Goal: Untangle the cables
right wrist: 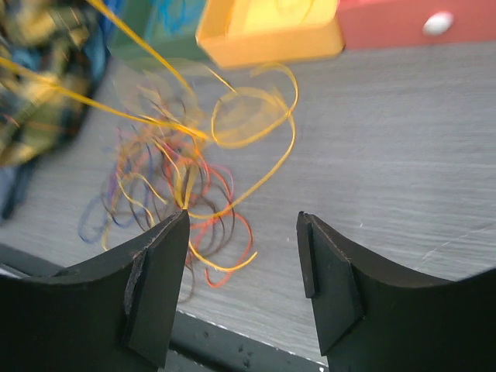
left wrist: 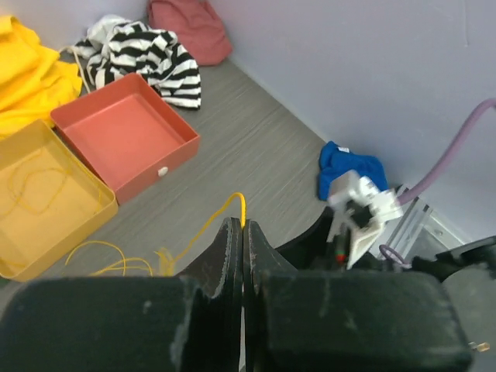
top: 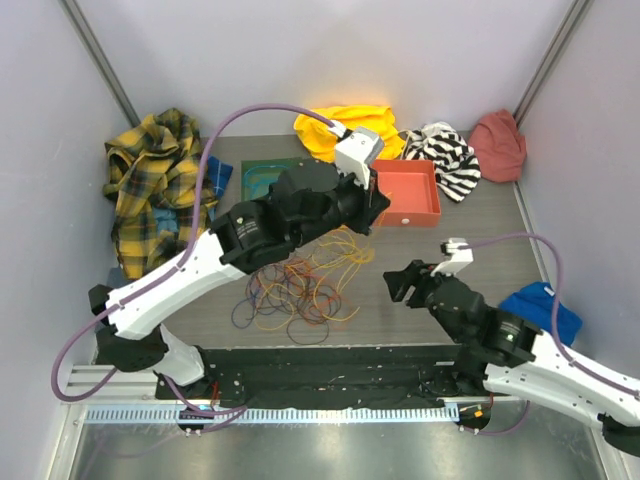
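Beside red tray (top: 412, 190), left gripper (left wrist: 242, 226) pinches one yellow strand (left wrist: 235, 197); right gripper (right wrist: 242, 232) gapes, empty. Risk: pulling may cinch the cables (top: 300, 290) tighter.

The cables (top: 300, 290) lie on my desk (top: 470, 215) by the near edge, left of middle. Behind them stands a row of trays (top: 410, 218). Clothes (top: 155, 190) heap in the far left corner and along the far edge; a cloth (top: 540, 305) lies at the right edge.

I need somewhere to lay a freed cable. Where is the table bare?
The table is bare right of the red tray, bordered by the striped cloth, blue cloth and right gripper. Crowded: the cables, centre-left.
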Controlling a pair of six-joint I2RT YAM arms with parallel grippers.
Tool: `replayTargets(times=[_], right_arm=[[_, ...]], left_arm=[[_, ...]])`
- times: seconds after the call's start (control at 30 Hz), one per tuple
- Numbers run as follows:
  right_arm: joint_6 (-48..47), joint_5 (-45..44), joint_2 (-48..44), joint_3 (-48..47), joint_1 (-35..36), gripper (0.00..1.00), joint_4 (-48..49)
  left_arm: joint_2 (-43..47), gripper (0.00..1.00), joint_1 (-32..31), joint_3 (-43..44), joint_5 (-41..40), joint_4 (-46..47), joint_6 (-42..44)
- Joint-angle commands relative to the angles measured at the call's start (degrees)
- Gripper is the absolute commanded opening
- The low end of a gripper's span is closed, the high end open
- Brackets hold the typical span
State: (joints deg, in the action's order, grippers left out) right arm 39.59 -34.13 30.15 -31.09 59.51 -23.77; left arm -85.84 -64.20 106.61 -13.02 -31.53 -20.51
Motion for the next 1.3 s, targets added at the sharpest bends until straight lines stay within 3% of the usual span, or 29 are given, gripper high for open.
replayTargets(times=[0.0,0.07,0.13,0.27,0.43,0.57,1.27], right_arm=[[-1.4,-7.5,-7.0,-5.2,0.0,0.65,-3.7],[-2.2,-9.1,-7.7,-6.0,0.0,0.65,-5.1],[-1.7,-9.4,-7.4,-6.5,0.0,0.65,-6.7],[-0.1,-8.5,-7.4,-5.4,0.1,0.65,-7.1],[0.2,-7.7,-7.4,-3.9,0.1,0.64,-7.2],[-0.3,-7.8,-6.9,-3.6,0.0,0.65,-7.2],[0.0,-5.5,-7.7,-1.2,0.1,0.67,-3.6]], left_arm=[[5.2,0.00,-1.1,9.6,-2.6,5.3,6.0],[5.0,0.00,-1.1,15.5,-2.7,4.6,7.2],[6.8,0.00,-1.1,15.1,-3.2,6.9,8.1],[10.5,0.00,-1.1,7.8,-3.9,8.3,7.2],[13.8,0.00,-1.1,-10.0,-5.9,5.4,3.1],[16.9,0.00,-1.0,-17.0,-8.6,7.2,2.1],[6.4,0.00,-1.0,4.5,-10.2,11.1,10.5]])
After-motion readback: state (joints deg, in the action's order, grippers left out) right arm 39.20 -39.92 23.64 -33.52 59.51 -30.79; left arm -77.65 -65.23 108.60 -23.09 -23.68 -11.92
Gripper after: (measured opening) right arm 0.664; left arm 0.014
